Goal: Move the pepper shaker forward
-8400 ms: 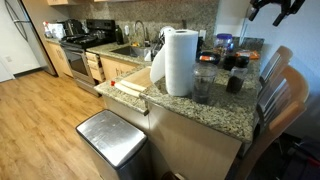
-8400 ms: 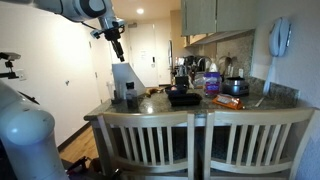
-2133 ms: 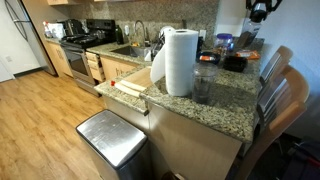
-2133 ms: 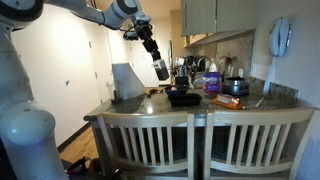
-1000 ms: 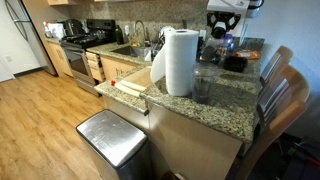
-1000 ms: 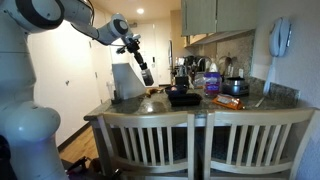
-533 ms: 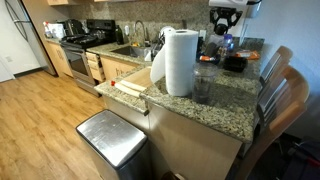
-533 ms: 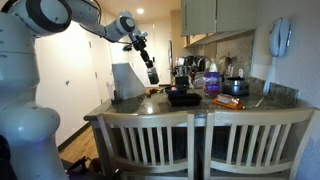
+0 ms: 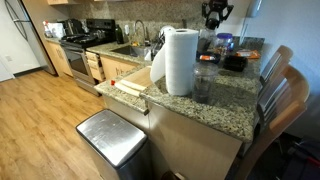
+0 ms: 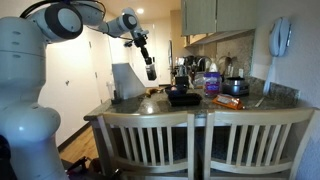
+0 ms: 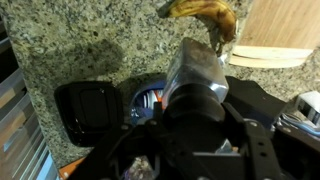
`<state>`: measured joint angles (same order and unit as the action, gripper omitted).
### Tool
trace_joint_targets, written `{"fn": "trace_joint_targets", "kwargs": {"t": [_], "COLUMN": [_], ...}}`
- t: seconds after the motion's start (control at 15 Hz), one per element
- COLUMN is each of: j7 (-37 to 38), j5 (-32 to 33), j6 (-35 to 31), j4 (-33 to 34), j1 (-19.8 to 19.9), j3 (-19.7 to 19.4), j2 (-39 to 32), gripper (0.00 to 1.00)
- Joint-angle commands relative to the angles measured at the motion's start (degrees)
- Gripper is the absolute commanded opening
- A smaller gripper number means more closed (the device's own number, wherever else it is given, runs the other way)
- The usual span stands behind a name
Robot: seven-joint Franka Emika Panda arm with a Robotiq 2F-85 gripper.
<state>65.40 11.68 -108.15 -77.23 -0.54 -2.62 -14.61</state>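
Gripper (image 10: pixel 149 66) was clamped on pepper shaker (image 10: pixel 151 72). Shaker was held aloft, well clear of granite counter (image 9: pixel 215 108), hanging below jaws w/ long axis approx. upright, slight tilt. Single arm only. Wrist view showed banana (image 11: pixel 205 14) and black container (image 11: pixel 88 110) on granite below. Judged: set-down needs a bare patch, as paper towel roll (image 9: pixel 180 60) and glass tumbler (image 9: pixel 205 82) crowded counter's near side. Room: home kitchen, wood floor.

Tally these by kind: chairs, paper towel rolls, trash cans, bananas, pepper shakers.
chairs: 2
paper towel roll: 1
trash can: 1
banana: 1
pepper shaker: 1
Total: 6
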Motion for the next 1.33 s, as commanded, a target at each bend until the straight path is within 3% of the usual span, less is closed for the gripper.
{"fn": "trace_joint_targets", "kwargs": {"t": [0.0, 0.2, 0.4, 1.27], "j7": [3.27, 5.61, 4.47, 3.40], "j5": [1.31, 3.16, 2.30, -0.43], "j6": [4.41, 8.90, 14.24, 12.23], "j4": [11.82, 19.59, 22.55, 17.45], "j1": [-1.13, -1.25, -0.09, 2.39], "j3": [-1.41, -2.29, -1.69, -0.90], "j2": [-3.51, -6.83, -9.19, -16.14], "gripper": [0.33, 0.33, 0.33, 0.33]}}
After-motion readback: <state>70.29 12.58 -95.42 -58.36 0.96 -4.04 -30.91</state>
